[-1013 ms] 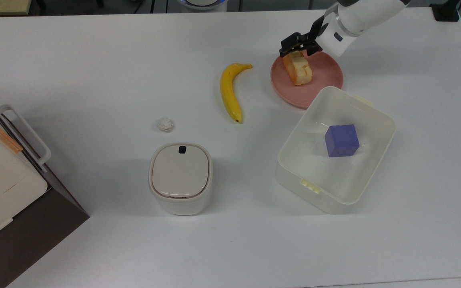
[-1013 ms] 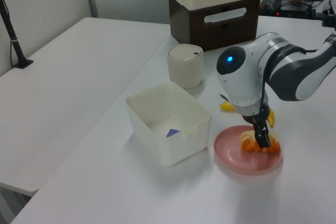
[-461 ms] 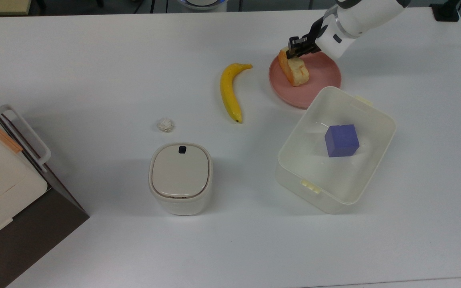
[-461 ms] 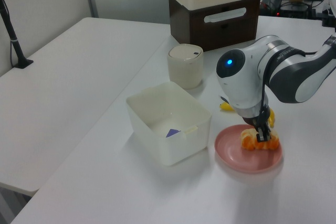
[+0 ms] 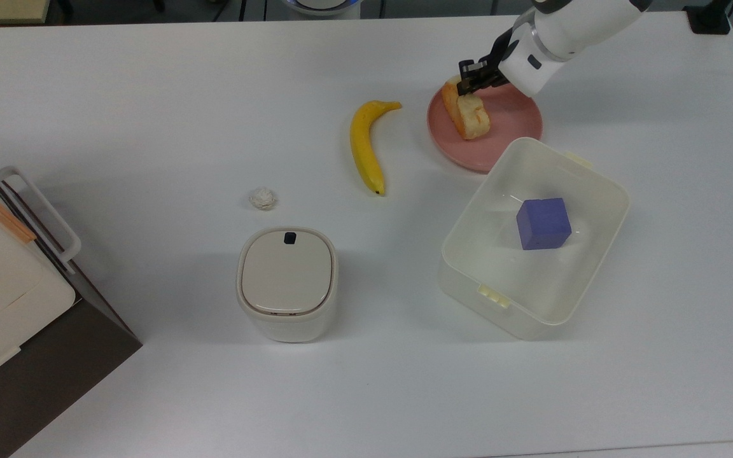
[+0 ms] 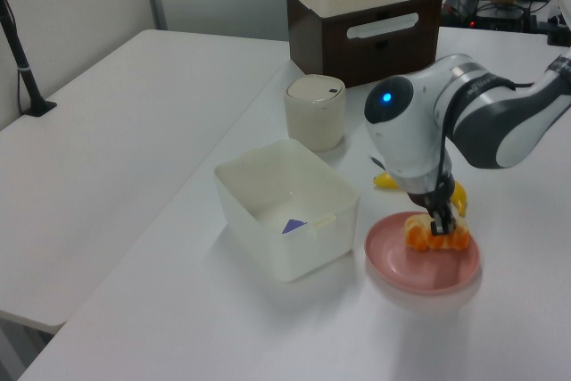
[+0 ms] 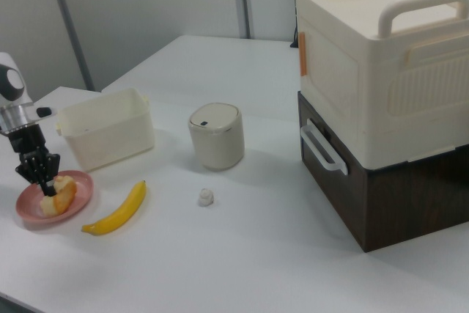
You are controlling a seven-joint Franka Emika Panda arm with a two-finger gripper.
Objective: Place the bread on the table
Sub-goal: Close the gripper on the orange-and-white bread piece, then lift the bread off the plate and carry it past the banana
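Note:
The bread (image 5: pixel 467 112), pale with orange-brown crust, lies on the round pink plate (image 5: pixel 506 130) at the top view's upper right. My gripper (image 5: pixel 472 74) is shut on the bread's far end, coming down from the white arm. In the left view the gripper (image 6: pixel 438 224) pinches the bread (image 6: pixel 437 238) from above the plate (image 6: pixel 419 265). The right view has the gripper (image 7: pixel 44 179) on the bread (image 7: pixel 62 194) at the right view's far left. The white table (image 5: pixel 150 114) spreads out around the plate.
A yellow banana (image 5: pixel 364 145) lies just to the top view's left of the plate. A translucent tub (image 5: pixel 586 254) holding a purple cube (image 5: pixel 543 223) touches the plate's near side. A paper ball (image 5: pixel 263 199), a lidded cream bin (image 5: pixel 287 282) and a brown-and-cream cabinet (image 5: pixel 10 286) sit further left.
The fingers went from wide open around the bread's end to shut on it. The bread and the plate shifted slightly to the top view's left.

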